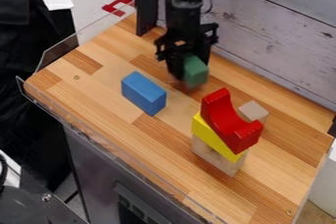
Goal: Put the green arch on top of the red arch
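Observation:
The black gripper (187, 70) hangs over the back middle of the wooden table, shut on the green arch (195, 72). That green piece is seen mostly from one end, so its curve cannot be made out. The red arch (226, 122) rests right of centre with its hollow facing up, on a yellow block (211, 136). Under the yellow block is a pale wooden block (216, 159). The green arch is behind and to the left of this stack, apart from the red arch.
A blue block (144, 93) lies left of the stack. Just behind the red arch is a small pale wooden block (253, 111). A clear guard (58, 53) edges the table's left side, and a whitewashed plank wall (275, 36) stands behind.

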You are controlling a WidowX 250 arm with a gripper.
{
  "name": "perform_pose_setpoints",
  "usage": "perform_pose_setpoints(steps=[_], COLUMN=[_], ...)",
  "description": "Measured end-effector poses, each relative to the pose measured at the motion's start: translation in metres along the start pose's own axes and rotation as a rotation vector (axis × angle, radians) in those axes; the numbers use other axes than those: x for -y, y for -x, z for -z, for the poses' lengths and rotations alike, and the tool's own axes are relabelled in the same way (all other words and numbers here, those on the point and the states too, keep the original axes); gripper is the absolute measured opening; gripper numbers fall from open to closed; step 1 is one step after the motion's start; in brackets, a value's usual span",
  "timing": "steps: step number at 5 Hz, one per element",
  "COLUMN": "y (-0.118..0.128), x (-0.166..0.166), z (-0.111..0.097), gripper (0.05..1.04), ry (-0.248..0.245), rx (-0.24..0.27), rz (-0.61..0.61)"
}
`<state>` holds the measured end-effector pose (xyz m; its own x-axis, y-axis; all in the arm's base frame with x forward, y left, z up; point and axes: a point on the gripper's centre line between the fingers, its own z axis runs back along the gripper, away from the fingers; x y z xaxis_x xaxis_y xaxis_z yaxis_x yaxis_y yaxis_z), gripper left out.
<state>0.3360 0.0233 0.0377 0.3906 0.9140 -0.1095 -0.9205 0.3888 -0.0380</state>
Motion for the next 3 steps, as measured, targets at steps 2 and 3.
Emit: perform_pose_setpoints(steps=[2,3], y=[0.052,0.074], x=[-0.009,-0.009], z=[-0.049,-0.061], gripper=[0.604,0.603], ry=[0.009,0.031], rx=[-0.015,-0.003], rz=[0.042,0.06])
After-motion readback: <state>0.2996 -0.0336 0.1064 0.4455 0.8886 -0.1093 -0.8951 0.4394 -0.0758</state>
